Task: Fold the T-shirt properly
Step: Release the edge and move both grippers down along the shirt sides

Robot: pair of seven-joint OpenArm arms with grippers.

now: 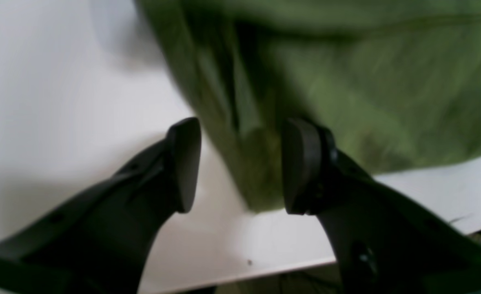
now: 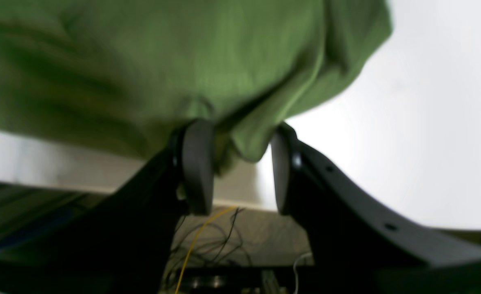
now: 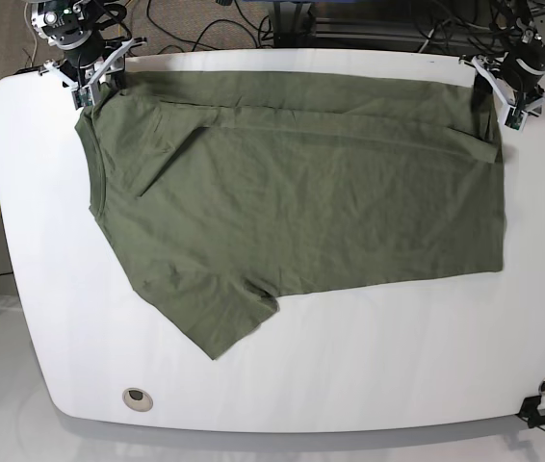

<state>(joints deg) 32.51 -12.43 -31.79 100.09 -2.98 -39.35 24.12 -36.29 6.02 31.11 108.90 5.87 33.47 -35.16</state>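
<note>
On white table [image 3: 369, 366], T-shirt [image 3: 301, 192], one edge folded over

Left gripper [image 1: 240, 165] stands with jaws apart, dark pads [image 1: 185, 163] facing each other across a clear gap. A blurred corner of the olive-green T-shirt [image 1: 346, 90] lies below the pads, touching neither. Beneath the T-shirt lies the white table [image 1: 60, 102], its edge below the gripper.
</note>
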